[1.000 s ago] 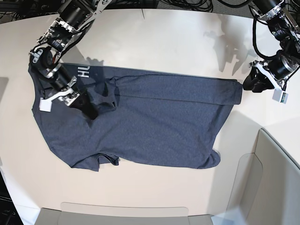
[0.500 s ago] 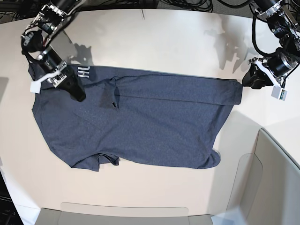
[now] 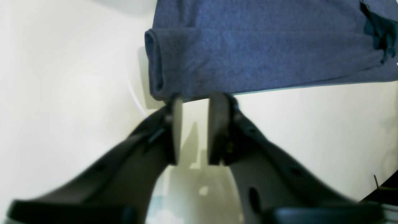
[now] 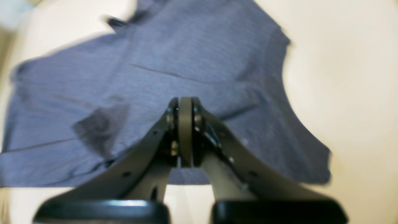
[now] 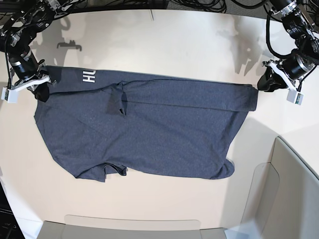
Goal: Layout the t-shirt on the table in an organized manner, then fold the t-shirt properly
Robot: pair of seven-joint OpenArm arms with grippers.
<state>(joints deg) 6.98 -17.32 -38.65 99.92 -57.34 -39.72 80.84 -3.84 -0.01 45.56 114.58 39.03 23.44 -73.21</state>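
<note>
The dark navy t-shirt (image 5: 149,129) lies spread on the off-white table (image 5: 174,45), with white lettering (image 5: 88,76) near its far left corner. A small pucker (image 5: 118,102) stands up left of its middle. My right gripper (image 5: 44,93) hangs at the shirt's left edge; in the right wrist view this gripper (image 4: 185,105) is shut, pads together, with nothing between them and the t-shirt (image 4: 186,62) below. My left gripper (image 5: 260,85) sits at the shirt's right corner. In the left wrist view it (image 3: 196,99) stands open by a narrow gap, tips held clear of the folded edge of the t-shirt (image 3: 264,46).
Grey translucent bin walls rise at the lower right (image 5: 294,189) and along the front edge (image 5: 129,226). Cables lie beyond the table's far edge (image 5: 199,5). Bare tabletop shows behind the shirt and to its left.
My right arm has drawn back from over the shirt's left part to its left edge and its jaws have closed. My left gripper's jaws have narrowed at the right corner. The shirt lies as before.
</note>
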